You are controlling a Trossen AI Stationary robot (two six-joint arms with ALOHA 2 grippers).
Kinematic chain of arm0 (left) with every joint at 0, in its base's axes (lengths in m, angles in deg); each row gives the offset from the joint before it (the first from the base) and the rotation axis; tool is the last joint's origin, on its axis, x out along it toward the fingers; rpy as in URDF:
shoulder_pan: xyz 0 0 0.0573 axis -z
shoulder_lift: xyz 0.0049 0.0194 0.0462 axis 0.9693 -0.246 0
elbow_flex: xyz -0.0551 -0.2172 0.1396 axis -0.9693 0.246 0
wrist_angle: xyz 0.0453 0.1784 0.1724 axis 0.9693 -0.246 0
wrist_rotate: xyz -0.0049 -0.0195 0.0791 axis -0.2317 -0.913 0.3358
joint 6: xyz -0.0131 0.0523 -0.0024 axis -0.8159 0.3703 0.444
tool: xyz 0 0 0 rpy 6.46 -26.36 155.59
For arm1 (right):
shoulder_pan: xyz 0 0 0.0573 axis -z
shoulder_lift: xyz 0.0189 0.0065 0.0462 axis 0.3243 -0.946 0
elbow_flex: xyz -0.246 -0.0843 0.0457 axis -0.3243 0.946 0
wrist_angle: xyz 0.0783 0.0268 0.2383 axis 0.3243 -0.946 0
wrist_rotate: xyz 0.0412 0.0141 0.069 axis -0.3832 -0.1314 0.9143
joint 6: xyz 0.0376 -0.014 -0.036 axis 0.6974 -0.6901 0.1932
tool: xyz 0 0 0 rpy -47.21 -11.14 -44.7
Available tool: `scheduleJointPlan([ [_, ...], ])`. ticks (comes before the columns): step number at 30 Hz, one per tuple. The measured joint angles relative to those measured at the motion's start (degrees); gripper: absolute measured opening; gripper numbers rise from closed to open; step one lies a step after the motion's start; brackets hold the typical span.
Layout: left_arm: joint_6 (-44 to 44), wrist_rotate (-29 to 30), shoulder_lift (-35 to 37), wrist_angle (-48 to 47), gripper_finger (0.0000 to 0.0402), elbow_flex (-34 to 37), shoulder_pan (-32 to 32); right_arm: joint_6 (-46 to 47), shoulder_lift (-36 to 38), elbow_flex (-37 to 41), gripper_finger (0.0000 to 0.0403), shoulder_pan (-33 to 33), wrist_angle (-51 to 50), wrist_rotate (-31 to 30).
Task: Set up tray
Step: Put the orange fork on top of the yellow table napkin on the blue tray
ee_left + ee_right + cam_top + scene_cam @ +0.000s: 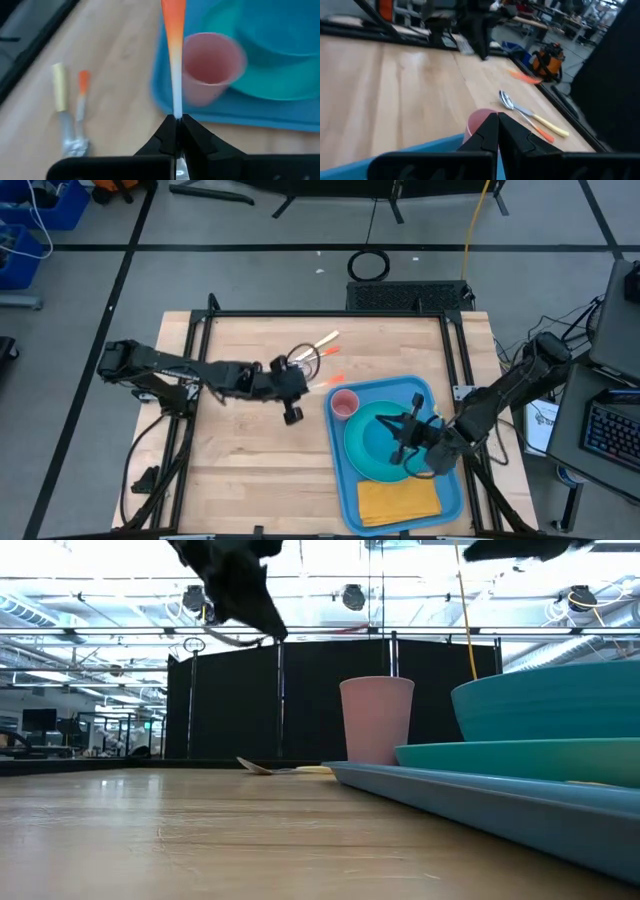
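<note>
Left gripper (pixel 177 120) jaws clenched on slim orange-handled utensil (pixel 174 45) over pale wood surface (pixel 240 470); right gripper (pixel 408 430) jaws clenched empty above round turquoise bowl (pixel 385 442) on glossy blue tray (pixel 445 500); pink cup (pixel 343 404) in tray corner.

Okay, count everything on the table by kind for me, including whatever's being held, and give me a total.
tray: 1
plate: 1
bowl: 1
cup: 1
napkin: 1
utensil: 3
Total: 8
</note>
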Motion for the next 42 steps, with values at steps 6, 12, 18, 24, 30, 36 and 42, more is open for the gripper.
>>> scheduleJointPlan([
  [6, -3.2, -0.2, -0.22, 4.84, 0.001, 0.0, 7.06, 0.68, 5.59, 0.0, 0.0, -5.2, -4.66, -1.13],
  [12, -5.57, 0.94, -0.28, 8.76, 0.001, -0.02, 12.17, 3.0, 14.66, 5.87, 0.0, -9.82, -4.76, -1.67],
  [18, -9.04, 1.41, -0.28, 9.04, 0.001, -0.02, 14.29, -3.38, 28.32, 17.18, 0.0, -12.18, 5.78, 2.39],
  [24, -10.77, 1.12, -1.47, 9.63, 0.001, -0.02, 14.49, -11.89, 45.9, 25.82, 0.0, -12.16, 11.91, 14.26],
  [30, -13.06, -3.58, -5.84, 12.86, 0.001, -0.02, 14.76, -9.89, 61.6, 29.08, 0.0, -12.16, 1.32, 18.51],
  [36, -15.45, -6.5, -9.56, 17.1, 0.001, -0.02, 15.27, -6.59, 70.18, 30.91, 0.0, -12.16, -6.83, 20.44],
  [42, -17.11, -11.17, -13.32, 21.52, 0.001, -0.34, 15.33, -6.01, 70.02, 31.04, 0.0, -12.14, -12.38, 20.23],
])
